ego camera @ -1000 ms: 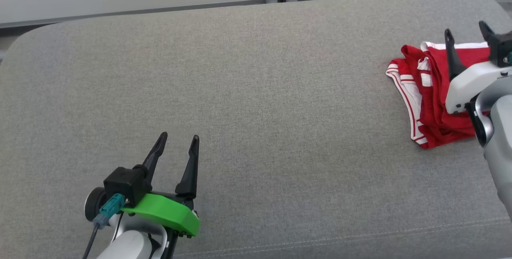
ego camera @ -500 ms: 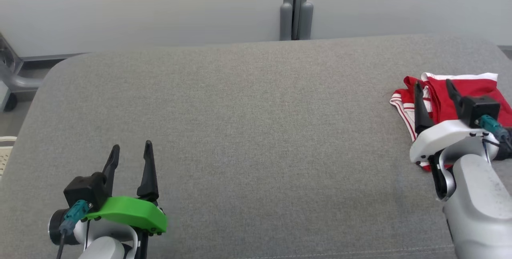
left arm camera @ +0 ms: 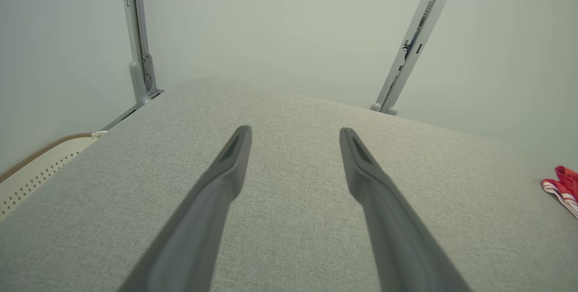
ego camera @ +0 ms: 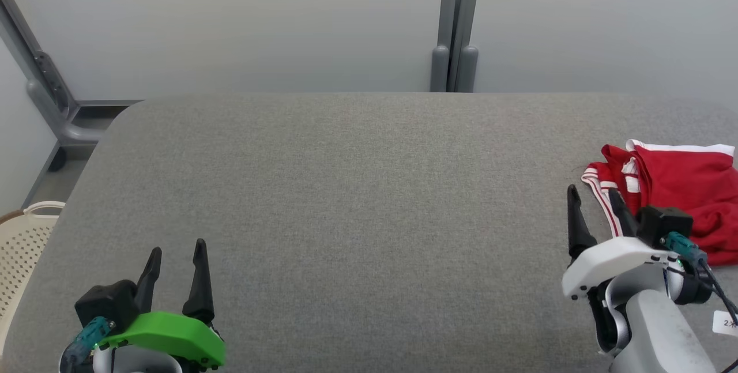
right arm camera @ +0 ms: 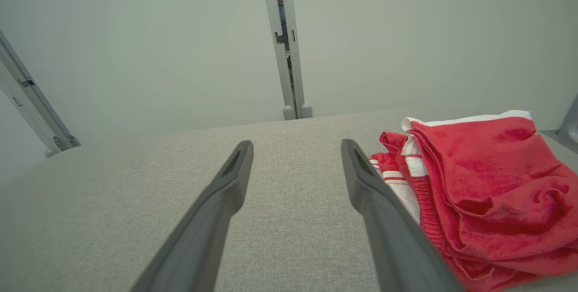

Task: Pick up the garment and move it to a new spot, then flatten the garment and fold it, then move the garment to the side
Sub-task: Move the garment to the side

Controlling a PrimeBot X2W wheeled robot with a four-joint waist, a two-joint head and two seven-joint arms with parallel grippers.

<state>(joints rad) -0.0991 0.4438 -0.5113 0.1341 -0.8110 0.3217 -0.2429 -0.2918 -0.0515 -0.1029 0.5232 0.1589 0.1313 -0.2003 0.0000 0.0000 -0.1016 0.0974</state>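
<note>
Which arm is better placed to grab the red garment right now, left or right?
Probably the right. The right gripper is open just beside the red garment on the right side of the grey surface. The left gripper, also open, sits far across on the left.

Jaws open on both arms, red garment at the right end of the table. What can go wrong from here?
1. The right gripper sits beside the white-striped hem of the red garment, jaws open. Swinging right could snag a finger in the cloth and drag it.
2. The garment lies bunched, layers uneven, near the right end of the grey table. A nudge might undo the fold or push it over the edge.
</note>
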